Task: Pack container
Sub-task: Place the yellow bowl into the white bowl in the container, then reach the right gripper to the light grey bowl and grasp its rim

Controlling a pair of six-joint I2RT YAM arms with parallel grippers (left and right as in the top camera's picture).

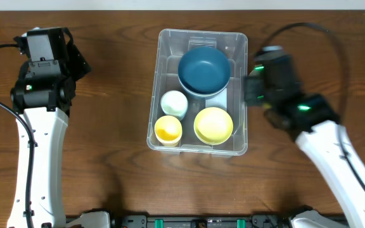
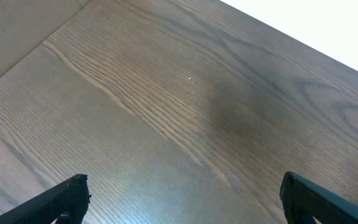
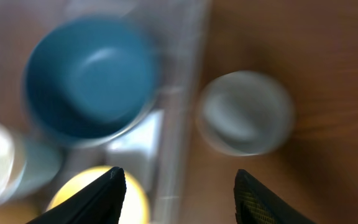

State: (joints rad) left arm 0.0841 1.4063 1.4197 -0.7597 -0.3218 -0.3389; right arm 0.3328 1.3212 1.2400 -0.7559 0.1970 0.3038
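Note:
The clear rectangular container (image 1: 159, 76) stands mid-table. It holds a dark blue bowl (image 1: 203, 69), a pale green cup (image 1: 173, 103), a yellow cup (image 1: 168, 130) and a yellow bowl (image 1: 213, 125). My right gripper (image 3: 179, 180) is open and empty above the container's right wall (image 3: 185, 93); this view is blurred. A pale grey bowl (image 3: 247, 112) sits on the table just right of the container, hidden under my right arm (image 1: 277, 88) in the overhead view. My left gripper (image 2: 182, 186) is open and empty over bare wood at the far left.
The white label (image 3: 135, 146) shows on the container's bottom between the blue bowl (image 3: 89, 74) and the yellow bowl (image 3: 98, 199). The left arm (image 1: 43, 69) stands at the table's left side. Black cables loop beside both arms.

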